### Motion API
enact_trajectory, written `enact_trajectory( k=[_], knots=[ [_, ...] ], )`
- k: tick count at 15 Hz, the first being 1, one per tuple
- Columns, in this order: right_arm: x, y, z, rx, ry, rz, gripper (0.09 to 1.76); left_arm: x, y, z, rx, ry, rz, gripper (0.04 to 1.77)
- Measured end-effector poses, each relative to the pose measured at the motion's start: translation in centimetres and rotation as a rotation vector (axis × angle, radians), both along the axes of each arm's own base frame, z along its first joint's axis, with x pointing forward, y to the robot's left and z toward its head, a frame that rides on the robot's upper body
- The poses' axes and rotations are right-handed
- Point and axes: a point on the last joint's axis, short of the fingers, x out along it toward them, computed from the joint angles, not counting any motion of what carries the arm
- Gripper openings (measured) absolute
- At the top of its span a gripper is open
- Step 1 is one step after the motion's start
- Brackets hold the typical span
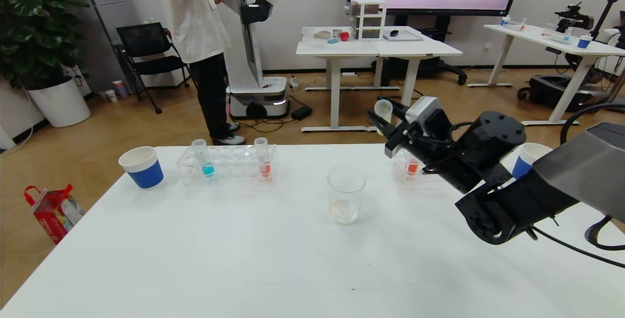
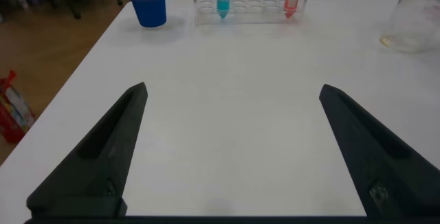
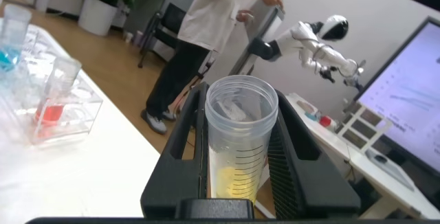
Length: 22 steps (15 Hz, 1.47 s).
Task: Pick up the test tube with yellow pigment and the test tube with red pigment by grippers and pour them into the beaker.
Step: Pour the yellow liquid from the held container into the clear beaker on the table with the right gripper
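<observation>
My right gripper point(image 1: 385, 118) is shut on the test tube with yellow pigment point(image 1: 383, 112), held above the table's far edge, behind and to the right of the beaker point(image 1: 346, 201). In the right wrist view the tube point(image 3: 240, 141) sits between the black fingers point(image 3: 180, 138), with a little yellow liquid at its bottom and its mouth open. The beaker shows a faint yellowish film at its base. The test tube with red pigment point(image 1: 263, 159) stands in the clear rack point(image 1: 227, 164) at the back left. My left gripper point(image 2: 232, 88) hangs open over bare table near the front left.
A blue-liquid tube point(image 1: 207, 159) shares the rack. A small second rack with an orange-red tube point(image 1: 412, 166) sits just behind my right gripper. Blue paper cups stand at back left point(image 1: 141, 166) and back right point(image 1: 526, 159). A person and another robot stand beyond the table.
</observation>
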Motion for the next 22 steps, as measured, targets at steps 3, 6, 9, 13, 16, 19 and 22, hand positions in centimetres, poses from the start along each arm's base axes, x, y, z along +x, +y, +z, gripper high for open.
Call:
enact_trajectory(
  k=[3, 6, 9, 13, 16, 19, 22],
  knots=[
    [0.9, 0.4, -1.8, -0.165, -0.104, 0.069, 0.51, 0.0, 0.0, 0.0, 0.000, 0.000, 0.000, 1.74],
    [1.7, 1.0, -2.1, -0.248, -0.171, 0.080, 0.51, 0.0, 0.0, 0.0, 0.000, 0.000, 0.000, 1.74],
    [2.2, 1.0, -2.1, -0.297, -0.225, 0.087, 0.51, 0.0, 0.0, 0.0, 0.000, 0.000, 0.000, 1.74],
    [2.9, 0.4, -2.8, -0.472, -0.359, 0.154, 0.51, 0.0, 0.0, 0.0, 0.000, 0.000, 0.000, 1.74],
    [3.6, 0.2, -2.4, -0.545, -0.457, 0.172, 0.51, 0.0, 0.0, 0.0, 0.000, 0.000, 0.000, 1.74],
    [3.5, 0.7, -2.5, -0.558, -0.483, 0.177, 0.51, 0.0, 0.0, 0.0, 0.000, 0.000, 0.000, 1.74],
    [3.3, 1.3, -3.2, -0.583, -0.508, 0.185, 0.51, 0.0, 0.0, 0.0, 0.000, 0.000, 0.000, 1.74]
  ],
)
